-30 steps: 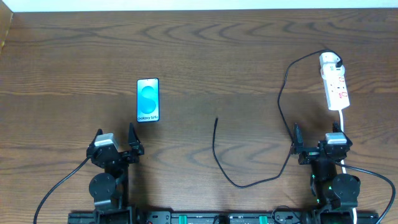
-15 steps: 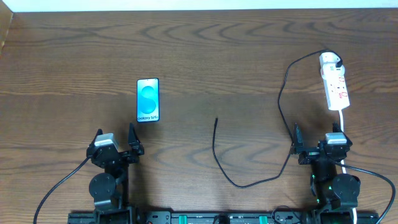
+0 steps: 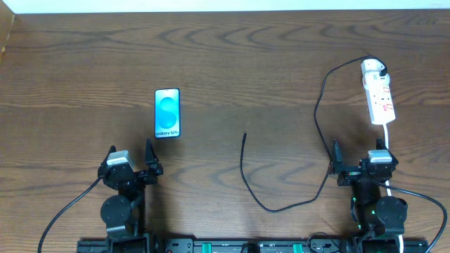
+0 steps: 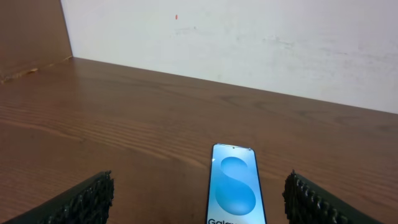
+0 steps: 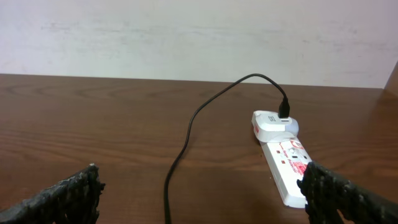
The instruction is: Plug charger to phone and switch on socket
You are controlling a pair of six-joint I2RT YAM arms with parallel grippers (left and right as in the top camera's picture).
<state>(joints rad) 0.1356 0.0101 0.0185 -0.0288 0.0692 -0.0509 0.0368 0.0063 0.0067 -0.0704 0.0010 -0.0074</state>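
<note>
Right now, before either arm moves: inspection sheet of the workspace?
Surface: brown wood-grain table, nothing spilled.
Job's things: phone flat, screen up and lit, nothing plugged in. Socket far right, red marks visible, switch state cannot be told. Charger runs from a white adapter on the socket's far end; its free end lies mid-table, apart from the phone.
Clutter: nothing seen.
Grippers: left gripper open, empty, near the phone. Right gripper open, empty, near the socket.
Cables: white cord leads from the socket toward the right arm; arm cables at the near edge.
Surroundings: white wall beyond the far edge.
</note>
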